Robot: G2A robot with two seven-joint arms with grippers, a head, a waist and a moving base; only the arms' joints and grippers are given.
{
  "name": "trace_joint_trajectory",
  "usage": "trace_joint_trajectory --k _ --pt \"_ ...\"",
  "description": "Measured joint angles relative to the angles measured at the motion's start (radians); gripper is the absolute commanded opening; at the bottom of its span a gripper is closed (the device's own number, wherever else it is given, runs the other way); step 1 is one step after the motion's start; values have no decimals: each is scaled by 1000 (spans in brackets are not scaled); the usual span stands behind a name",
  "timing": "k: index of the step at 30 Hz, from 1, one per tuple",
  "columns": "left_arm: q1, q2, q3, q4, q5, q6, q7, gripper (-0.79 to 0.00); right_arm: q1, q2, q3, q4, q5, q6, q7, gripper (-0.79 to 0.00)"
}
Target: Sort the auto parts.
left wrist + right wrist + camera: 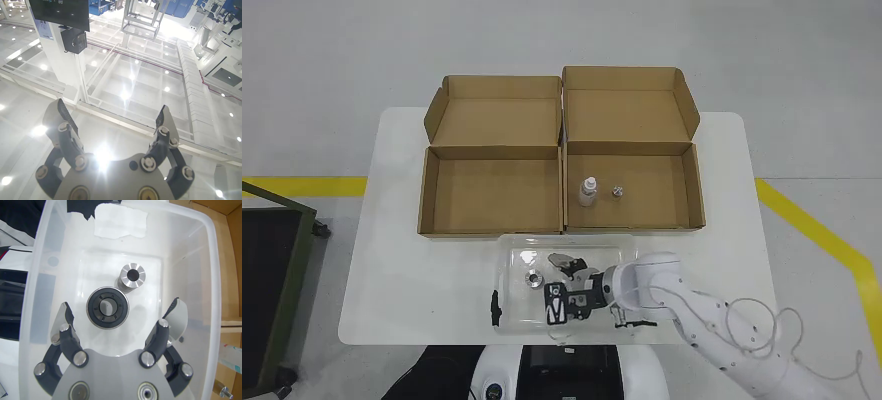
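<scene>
Top view shows the left box (492,195) beside the right box (652,190), which holds a white bottle (587,190) and a small metal piece (618,189), with the clear bin (542,240) in front. The left gripper (112,104) is spread wide, holding nothing, aimed at the ceiling (143,75); the right gripper (121,303) hangs inside the bin, spread and empty, over a bearing (92,308) lying flat close beside a metal sleeve (132,277). To lift the bearing, it should probably centre over the ring, drop straight down and pinch the outer rim without nudging the sleeve.
</scene>
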Motion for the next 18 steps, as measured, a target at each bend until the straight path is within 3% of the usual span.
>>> trace_joint_trajectory --k 2,6,11,13,14,15,18 --pt "0 0 0 0 0 0 0 0 8 -5 -11 11 0 -4 -1 -219" --pt "0 0 0 0 0 0 0 0 19 -14 -30 30 2 -4 -2 -376" --pt "0 0 0 0 0 0 0 0 24 -19 -36 44 6 -2 -5 -508" --pt "0 0 0 0 0 0 0 0 24 -20 -35 46 8 -5 -5 -610" --pt "0 0 0 0 0 0 0 0 23 -20 -32 47 9 -6 -5 -625" --pt "0 0 0 0 0 0 0 0 22 -19 -30 46 11 -8 -5 -754" --pt "0 0 0 0 0 0 0 0 19 -17 -17 37 21 -15 -10 -785"
